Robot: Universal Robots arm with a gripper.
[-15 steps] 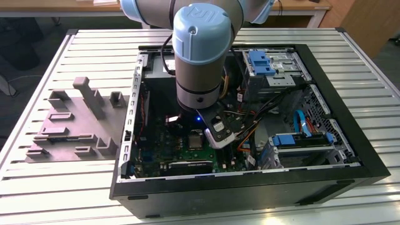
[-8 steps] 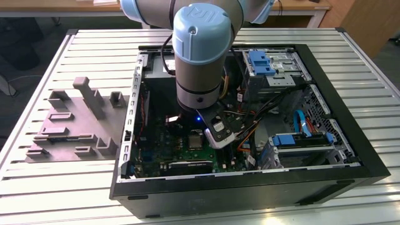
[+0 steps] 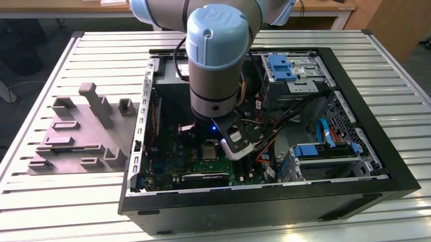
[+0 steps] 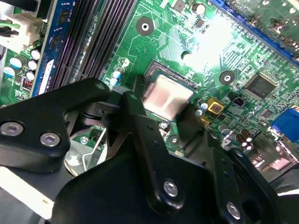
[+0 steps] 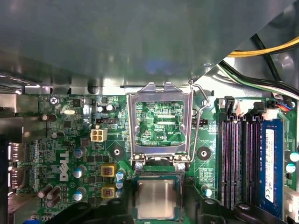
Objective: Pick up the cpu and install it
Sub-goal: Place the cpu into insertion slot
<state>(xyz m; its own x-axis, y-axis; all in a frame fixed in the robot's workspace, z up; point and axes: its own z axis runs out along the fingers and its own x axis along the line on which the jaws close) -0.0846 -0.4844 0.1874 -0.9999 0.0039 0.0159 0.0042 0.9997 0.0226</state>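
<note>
The cpu is a pale silver square lying flat in its socket on the green motherboard; it also shows in the second wrist view. My gripper hangs low over it, open, with one black finger on each side of the chip and a small gap to its edges. The dark fingertips flank the socket in the first wrist view. The silver socket frame stands flipped open beside the cpu, its wire lever raised. In the exterior view the arm's wrist reaches down into the computer case.
RAM slots and a blue slot run beside the socket. Cables and drive cages crowd the case on the exterior view's right. A grey moulded tray sits on the slatted table at the exterior view's left.
</note>
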